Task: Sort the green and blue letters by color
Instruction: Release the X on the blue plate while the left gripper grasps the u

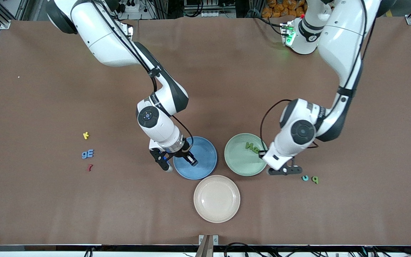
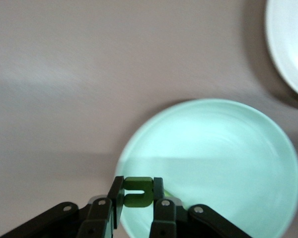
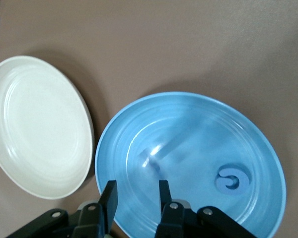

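**Green letter in my left grip, blue plate under my right**

My left gripper (image 2: 138,198) is clamped on a small green letter (image 2: 138,191), pinched between both fingers. It hangs over the edge of the green plate (image 1: 239,162), at the side toward my left arm's end of the table. Two more green letters, an N (image 1: 249,145) and a small rounded one, lie in that plate under my wrist. On the table just beside my left gripper sit a blue c (image 1: 304,177) and a green p (image 1: 315,180), side by side.

My right gripper (image 3: 136,194) is over the rim of the blue plate (image 3: 198,119), its fingers apart with nothing between them. A blue letter (image 3: 232,180) lies flat in that plate, beside my fingers.

A cream plate (image 1: 217,198) stands between the two coloured plates, nearer the front camera.

Well away toward my right arm's end lie a yellow k (image 1: 86,135), a blue g (image 1: 84,155) and E (image 1: 90,154) touching, and a dark red letter (image 1: 90,167).
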You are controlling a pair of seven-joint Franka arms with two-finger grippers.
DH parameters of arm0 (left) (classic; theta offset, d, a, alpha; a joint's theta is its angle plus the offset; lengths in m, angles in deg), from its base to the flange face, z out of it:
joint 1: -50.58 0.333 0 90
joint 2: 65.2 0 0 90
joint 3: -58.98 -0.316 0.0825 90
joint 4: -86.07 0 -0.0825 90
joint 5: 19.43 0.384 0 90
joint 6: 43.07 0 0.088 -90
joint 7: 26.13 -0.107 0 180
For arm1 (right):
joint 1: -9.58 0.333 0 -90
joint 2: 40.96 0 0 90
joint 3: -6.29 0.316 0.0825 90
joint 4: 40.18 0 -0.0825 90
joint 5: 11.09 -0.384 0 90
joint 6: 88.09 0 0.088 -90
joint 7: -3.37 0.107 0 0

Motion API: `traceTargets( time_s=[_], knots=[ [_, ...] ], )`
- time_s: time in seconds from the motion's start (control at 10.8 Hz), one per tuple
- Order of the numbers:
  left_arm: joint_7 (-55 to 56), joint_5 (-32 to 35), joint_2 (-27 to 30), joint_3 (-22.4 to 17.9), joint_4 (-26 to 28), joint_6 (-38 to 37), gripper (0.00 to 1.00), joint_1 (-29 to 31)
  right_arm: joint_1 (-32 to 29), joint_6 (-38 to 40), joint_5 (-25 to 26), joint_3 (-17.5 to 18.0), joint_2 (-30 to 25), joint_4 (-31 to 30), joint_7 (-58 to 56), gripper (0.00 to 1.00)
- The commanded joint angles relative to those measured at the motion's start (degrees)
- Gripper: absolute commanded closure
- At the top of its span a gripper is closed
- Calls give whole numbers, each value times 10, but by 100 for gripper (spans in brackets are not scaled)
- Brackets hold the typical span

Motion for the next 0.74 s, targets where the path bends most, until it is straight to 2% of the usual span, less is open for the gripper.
traceTargets(
  time_s=[0.0, 0.09, 0.18, 0.28, 0.46, 0.65],
  knots=[
    [76, -15, 3, -6, -8, -11, 92, -41, -7, 3, 1, 0, 9, 22, -11, 0],
    [86, -14, 1, -6, -9, -11, 74, -47, -11, 14, 2, 0, 6, 21, -23, 0],
    [81, -8, 2, -7, -9, -11, 5, -47, -19, 41, 4, 0, -3, 21, -53, 0],
    [82, -6, 2, -6, -9, -11, 0, -47, -42, 89, 4, 0, -19, 14, -111, 0],
    [78, -3, 6, -8, -9, -11, 0, -43, -82, 180, 5, 0, -49, -5, -226, 0],
    [57, 18, 6, -8, -9, -11, 0, -28, -140, 203, 11, 0, -80, -56, -351, 0]
  ],
)
